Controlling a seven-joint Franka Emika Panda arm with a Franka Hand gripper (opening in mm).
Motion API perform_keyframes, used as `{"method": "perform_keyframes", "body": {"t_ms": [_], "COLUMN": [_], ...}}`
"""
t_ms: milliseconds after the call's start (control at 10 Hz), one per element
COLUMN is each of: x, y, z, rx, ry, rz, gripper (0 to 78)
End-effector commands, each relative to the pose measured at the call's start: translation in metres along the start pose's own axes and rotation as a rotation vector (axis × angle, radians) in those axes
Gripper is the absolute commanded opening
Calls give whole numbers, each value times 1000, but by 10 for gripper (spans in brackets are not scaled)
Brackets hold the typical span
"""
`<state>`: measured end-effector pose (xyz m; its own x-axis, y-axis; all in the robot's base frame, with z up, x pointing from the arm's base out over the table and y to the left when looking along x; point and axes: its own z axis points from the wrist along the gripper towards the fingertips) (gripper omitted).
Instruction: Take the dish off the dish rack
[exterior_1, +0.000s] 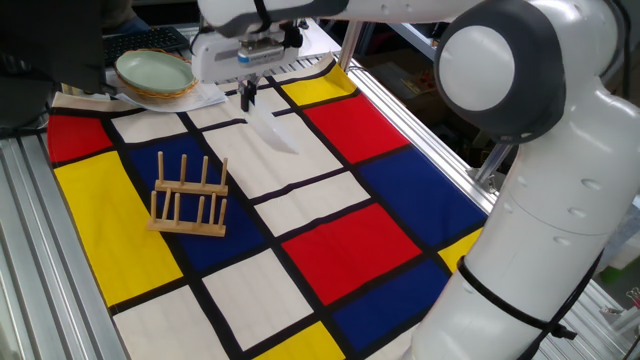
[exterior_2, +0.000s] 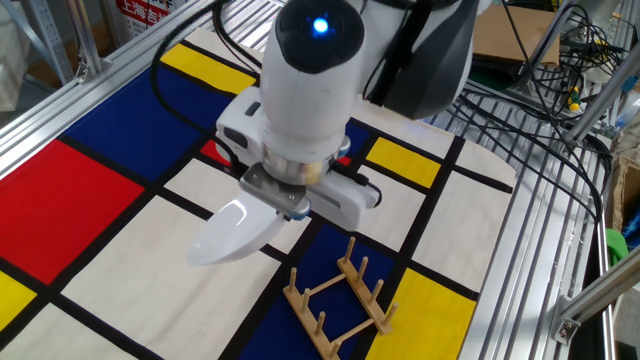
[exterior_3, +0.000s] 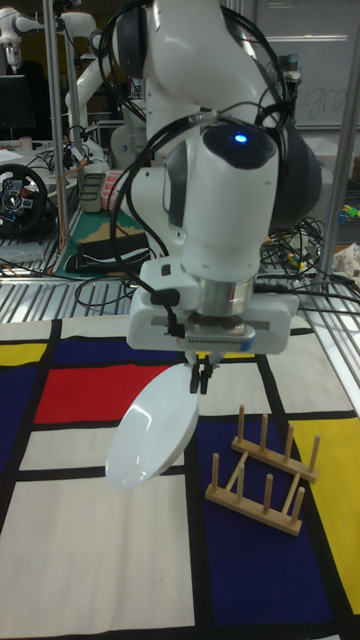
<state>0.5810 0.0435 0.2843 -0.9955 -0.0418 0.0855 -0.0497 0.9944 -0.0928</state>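
Because the pincer (exterior_3: 199, 382) pinches the plate (exterior_3: 151, 432) only at its upper rim, the plate hangs below and to one side of the fingers, tilted, with its glossy face turned partly up and its low edge close over the checked cloth (exterior_2: 120, 250). The fingers are nearly closed, with just the rim's thickness between them; the tall fixed view shows this best. The wooden rack (exterior_3: 264, 468) stands empty beside and below the pincer, apart from the plate, none of its pegs touching it, so the lift-out looks done and the step in hand reads as carrying or lowering the plate to the cloth. An edge grip suits a plate that stood upright between pegs, since only the rim was reachable from above. Judgement: such a grip is thin and off-centre, so the glossy plate may swing or slip; a slow descent seems wise. The low edge does not yet touch the cloth. A green bowl (exterior_1: 156, 70) on its wicker tray sits beyond the pincer near the table edge, not involved.
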Motion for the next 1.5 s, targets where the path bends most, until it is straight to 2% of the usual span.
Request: {"method": "perform_keyframes", "body": {"t_ms": [100,400,500,600,700,900,1300,1400,1500], "x": [0,1,2,3,3,3,3,3,3], "y": [-2,-5,-4,-2,-2,-2,-2,-2,-2], "z": [6,16,18,21,21,21,21,21,21], "rx": [-1,-19,-36,-75,-93,-95,-127,-146,-143], "ry": [-13,-8,-8,-13,-27,-32,-87,-105,-102], "rz": [1,19,30,50,66,70,119,174,216], "gripper": [11,11,11,11,11,11,11,11,11]}}
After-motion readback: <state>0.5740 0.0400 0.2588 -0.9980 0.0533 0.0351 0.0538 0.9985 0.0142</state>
